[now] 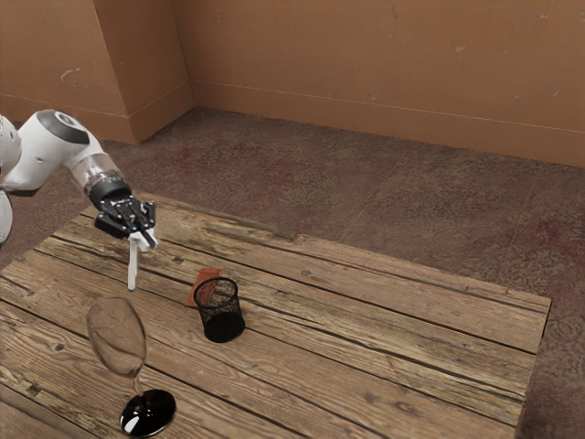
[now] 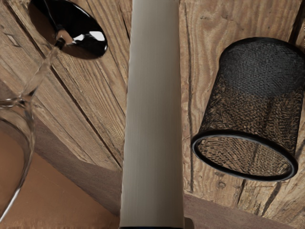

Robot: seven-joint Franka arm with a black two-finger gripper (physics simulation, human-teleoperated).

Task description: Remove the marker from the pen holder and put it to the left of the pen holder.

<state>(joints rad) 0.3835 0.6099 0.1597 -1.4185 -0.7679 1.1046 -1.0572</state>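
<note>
"Where's the marker?"

"Below the fingers, hanging lengthwise down from them, clear of the pen holder and over toward the exterior view's left."

"How wide are they?"

"Closed down to the marker's own width, gripping its upper end."

"And how many of each?"

"One marker, one black mesh pen holder, one wine glass nearer the exterior camera, and one flat red thing just beside the holder, all three on the wooden counter."

The wooden table bears a wine glass and red sheet.
</note>
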